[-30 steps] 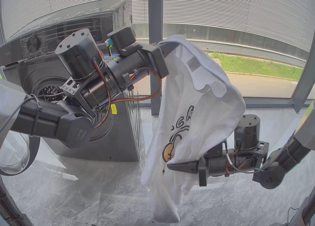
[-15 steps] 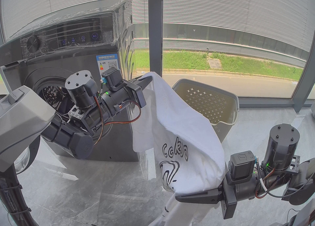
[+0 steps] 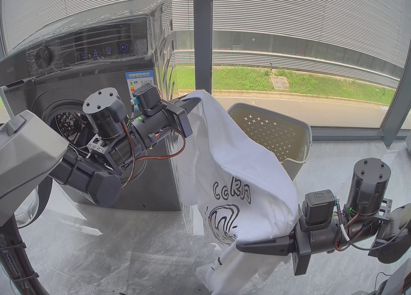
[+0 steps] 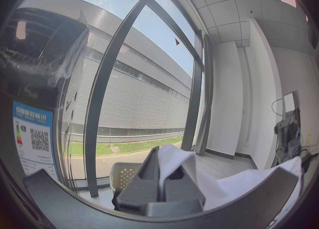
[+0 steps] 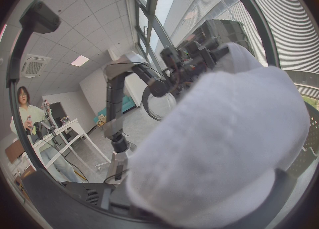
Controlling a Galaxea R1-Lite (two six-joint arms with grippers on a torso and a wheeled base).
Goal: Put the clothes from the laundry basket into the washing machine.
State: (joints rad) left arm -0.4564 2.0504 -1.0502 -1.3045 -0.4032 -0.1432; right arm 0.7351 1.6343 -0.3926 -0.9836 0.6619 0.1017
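Between laundry basket (image 3: 274,133) and washing machine (image 3: 107,65), the T-shirt (image 3: 239,167) hangs from your left gripper (image 3: 190,102), which is clamped on its upper edge. The right gripper (image 3: 246,246) grips the cloth too. The shirt trails low and may drag on the floor (image 3: 128,249) or catch outside the drum (image 3: 66,120).

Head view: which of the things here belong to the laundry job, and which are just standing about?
Job: white T-shirt, slung between the left gripper, jaws shut on it, and the right gripper; laundry basket behind it; washing machine, door open.
Standing about: window post; grey marble floor.
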